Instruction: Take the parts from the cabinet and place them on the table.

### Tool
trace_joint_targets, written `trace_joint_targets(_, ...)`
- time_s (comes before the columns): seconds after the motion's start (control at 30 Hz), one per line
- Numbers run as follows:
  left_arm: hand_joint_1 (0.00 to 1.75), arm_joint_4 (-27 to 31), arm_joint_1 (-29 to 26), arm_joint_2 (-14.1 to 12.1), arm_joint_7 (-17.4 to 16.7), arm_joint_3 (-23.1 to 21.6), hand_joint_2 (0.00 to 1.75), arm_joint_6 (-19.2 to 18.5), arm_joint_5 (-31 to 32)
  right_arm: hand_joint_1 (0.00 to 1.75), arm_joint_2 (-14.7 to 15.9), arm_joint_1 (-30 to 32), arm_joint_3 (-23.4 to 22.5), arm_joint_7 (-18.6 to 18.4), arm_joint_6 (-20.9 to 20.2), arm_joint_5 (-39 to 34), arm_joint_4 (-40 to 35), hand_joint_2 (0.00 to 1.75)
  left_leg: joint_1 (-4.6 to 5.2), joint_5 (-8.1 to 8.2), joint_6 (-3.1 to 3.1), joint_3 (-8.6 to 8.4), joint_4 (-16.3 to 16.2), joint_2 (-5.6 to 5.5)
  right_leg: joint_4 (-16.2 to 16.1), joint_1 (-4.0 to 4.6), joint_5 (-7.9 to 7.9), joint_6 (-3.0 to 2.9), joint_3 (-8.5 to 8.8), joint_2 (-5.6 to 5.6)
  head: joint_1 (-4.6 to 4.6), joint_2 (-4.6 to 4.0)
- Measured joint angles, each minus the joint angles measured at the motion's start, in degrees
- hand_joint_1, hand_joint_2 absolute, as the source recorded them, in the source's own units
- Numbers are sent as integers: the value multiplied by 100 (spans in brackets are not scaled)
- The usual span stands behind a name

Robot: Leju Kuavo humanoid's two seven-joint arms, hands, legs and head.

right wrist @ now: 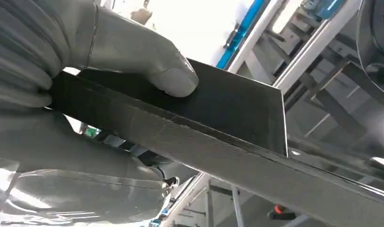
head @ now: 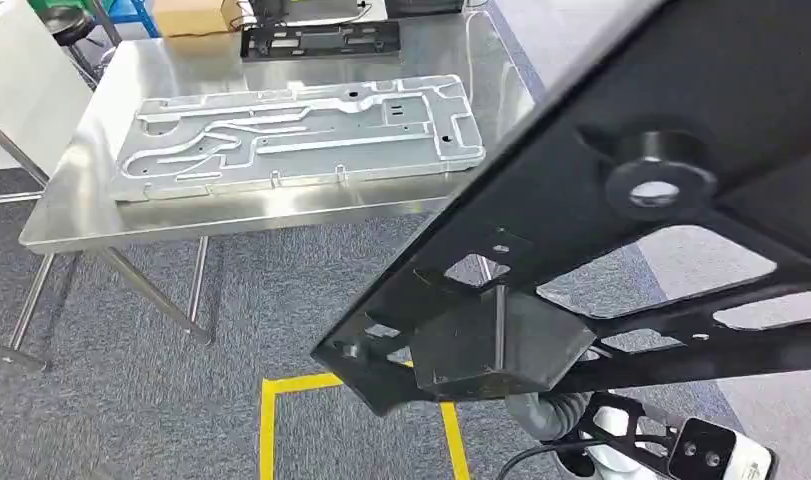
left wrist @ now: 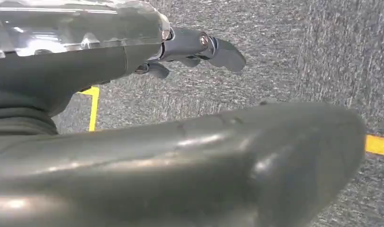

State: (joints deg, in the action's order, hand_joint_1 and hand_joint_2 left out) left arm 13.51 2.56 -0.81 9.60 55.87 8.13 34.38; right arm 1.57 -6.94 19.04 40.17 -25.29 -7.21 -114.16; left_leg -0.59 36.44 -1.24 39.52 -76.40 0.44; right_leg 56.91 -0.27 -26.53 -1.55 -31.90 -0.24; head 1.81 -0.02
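The right hand (right wrist: 85, 90) pinches one black frame (head: 621, 230), thumb pressed on its face, holding it tilted in the air short of the table (head: 71, 215). On that table lie one silver panel (head: 301, 135) and one second black frame (head: 321, 40). The left hand (left wrist: 190, 47) holds nothing, fingers loosely apart above the carpet (left wrist: 299, 52).

Grey carpet (head: 131, 400) is covering the floor, with yellow tape (head: 271, 420) marking out a square on it. A steel counter (head: 81, 215) on thin metal legs is standing on the carpet and catching soft overhead light on its polished top. At the counter's far end a cardboard box (head: 186, 15) is sitting. In the right wrist view, grey metal framing (right wrist: 317, 52) and a blue rail (right wrist: 242, 33) are standing against a bright background.
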Motion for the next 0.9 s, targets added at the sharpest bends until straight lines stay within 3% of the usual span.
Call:
trace_joint_targets(0.03, 0, 0, -14, 0, 0, 0, 0, -4, 13, 175, 0, 17, -9, 0, 0, -7, 0, 175, -14, -172, -13, 75, 39, 1, 0, -3, -37, 9, 52, 15, 0, 0)
trace_joint_targets(0.07, 0, 0, -24, 0, 2, 0, 0, -4, 24, 175, -2, 22, -13, 0, 0, -13, 0, 175, -23, -481, -17, 8, 356, 3, 1, -7, -84, 21, 118, 28, -2, 0)
trace_joint_targets(0.13, 0, 0, -18, -2, 4, 0, 0, -2, 24, 175, -2, 33, -26, 0, -4, -15, 0, 175, -33, -1168, -5, -343, 1357, 4, 2, -12, -185, 55, 278, 34, 0, 0)
trace_joint_targets(0.17, 0, 0, -19, -15, 9, 0, 0, -2, 24, 175, -4, 39, -37, 2, -4, -13, -7, 175, -30, -1305, 13, -508, 1739, 1, -11, -13, -245, 85, 330, 27, -2, 0)
trace_joint_targets(0.2, 0, 0, -6, -13, 13, 0, 0, 0, 24, 175, -4, 43, -46, 2, -13, -13, -13, 175, 8, -1202, 31, -576, 1814, -1, 17, 22, -289, 133, 348, 44, -2, 0)
trace_joint_targets(0.3, 0, 0, -16, -15, 50, 7, 0, -4, 39, 175, -15, 102, -74, 2, -78, 13, -79, 175, 40, -1146, 149, -552, 1785, -12, -36, -1, -319, 219, 366, 42, -2, 0)
trace_joint_targets(0.37, 0, 0, -14, -13, 63, 11, 0, -20, 44, 175, -20, 118, -120, 0, -129, 24, -127, 175, -15, -1158, 216, -629, 1875, -19, 65, -15, -401, 290, 379, 39, -2, 0)
trace_joint_targets(0.43, 0, 0, -3, -13, 72, 13, 0, -22, 57, 175, -28, 126, -159, 4, -151, 24, -153, 175, -15, -1107, 282, -675, 1883, -14, 825, -12, -734, 313, -59, 36, -2, 0)
trace_joint_targets(0.47, 0, 0, -3, -13, 79, 15, 0, -22, 57, 175, -31, 162, -173, 2, -160, 24, -153, 175, -7, -1072, 296, -701, 1883, -14, 1391, -17, -921, 324, -421, 36, -2, 0)
trace_joint_targets(0.5, 0, 0, -5, -13, 87, 17, 0, -22, 59, 175, -31, 204, -186, 2, -175, 24, -153, 175, -4, -1040, 302, -727, 1882, -15, 1749, -17, -974, 327, -681, 36, -2, 0)
trace_joint_targets(0.53, 0, 0, -15, -13, 92, 20, 0, -22, 59, 175, -31, 234, -201, 2, -210, 22, -153, 175, -1, -1005, 299, -769, 1882, -21, 1863, -17, -884, 324, -831, 36, -2, 0)
trace_joint_targets(0.57, 0, 0, -26, -13, 103, 24, 0, -22, 59, 175, -31, 242, -227, 2, -238, 15, -153, 175, 2, -960, 292, -833, 1882, -24, 1693, -15, -634, 310, -839, 36, -2, 0)
trace_joint_targets(0.6, 0, 0, -28, -13, 105, 24, 0, -22, 61, 175, -31, 241, -256, 2, -251, 4, -153, 175, 2, -913, 285, -902, 1882, -32, 1311, -12, -309, 287, -725, 35, -2, 0)
trace_joint_targets(0.67, 0, 0, -23, -13, 105, 26, 0, -22, 61, 175, -31, 235, -308, 2, -297, -26, -153, 175, 4, -806, 250, -1020, 1885, -43, 302, 2, 323, 213, -366, 27, -4, 0)
trace_joint_targets(0.7, 0, 0, -17, -7, 105, 35, 0, -22, 61, 175, -28, 229, -323, 2, -317, -41, -148, 175, 27, -769, 209, -1042, 1883, -44, 250, 44, 207, 175, -316, 20, -4, 0)
trace_joint_targets(0.8, 0, 0, -1, -7, 105, 74, 0, -20, 61, 175, -28, 213, -358, 0, -343, -85, -151, 175, 12, -719, 117, -1055, 1926, -33, 157, 72, 134, 105, -297, 46, -2, 0)
trace_joint_targets(0.87, 0, 9, 17, -18, 105, 90, 0, -20, 68, 175, -31, 196, -376, 0, -350, -94, -153, 175, 12, -643, 61, -1146, 1916, -33, 48, -6, 127, 67, -168, 54, -2, 0)
trace_joint_targets(0.9, 0, 11, 22, -11, 111, 98, 0, -20, 76, 175, -28, 174, -385, 2, -354, -101, -153, 175, 14, -544, 32, -1055, 1664, -33, 19, -8, 91, 12, -95, 40, 2, 0)
